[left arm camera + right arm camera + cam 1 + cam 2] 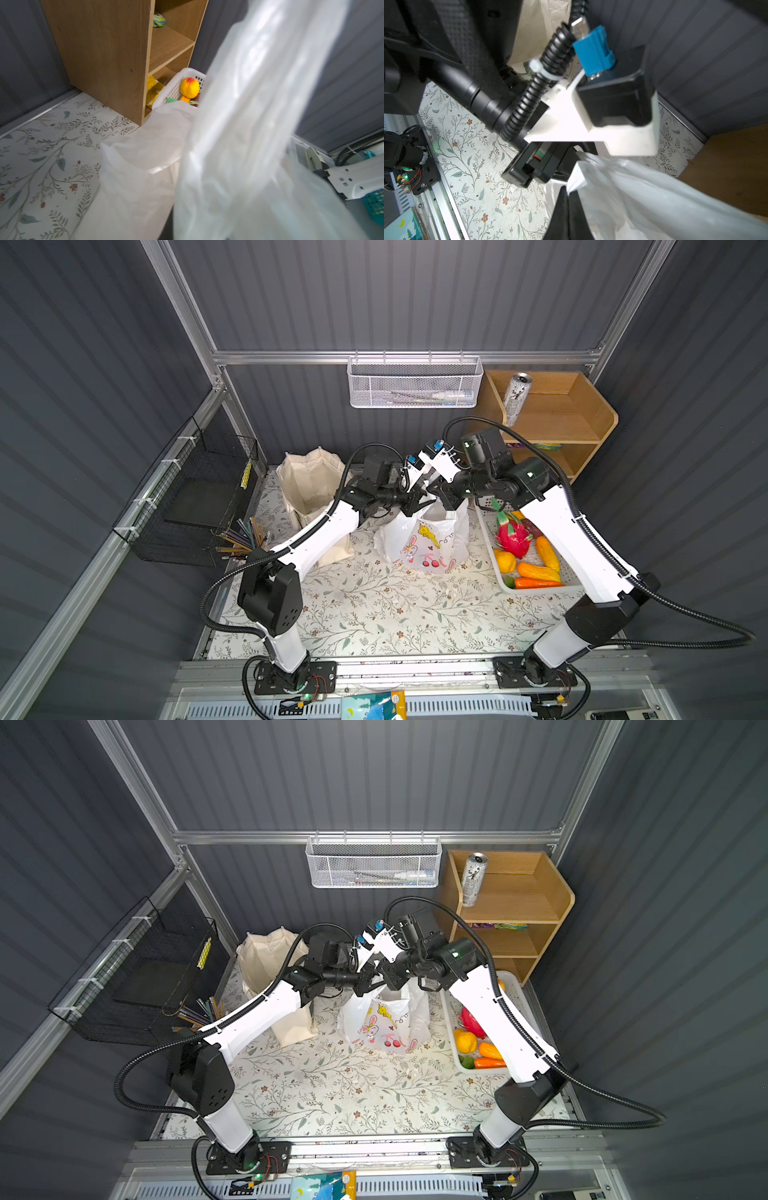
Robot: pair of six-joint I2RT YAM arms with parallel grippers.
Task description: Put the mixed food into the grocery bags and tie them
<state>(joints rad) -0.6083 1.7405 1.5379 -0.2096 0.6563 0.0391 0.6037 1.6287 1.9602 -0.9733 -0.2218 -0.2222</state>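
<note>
Two grocery bags: one printed plastic handle bag (424, 539), one canvas tote (309, 485). One silver can (516, 398) on the wooden shelf (557, 423). One white slotted basket (540, 591) with one pink dragon fruit (513, 537), two round yellow fruits (505, 561), three long orange pieces (538, 571), one small green piece (508, 581). Two wall baskets: one white mesh basket (415, 383), one black wire basket (199, 506).

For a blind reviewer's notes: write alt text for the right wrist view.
The right gripper, fingers shut, pinches a fold of the white plastic bag. The left arm, with a white bracket and blue plug, fills much of the view close by, over a floral tablecloth; a wooden shelf stands beside the bag.
</note>
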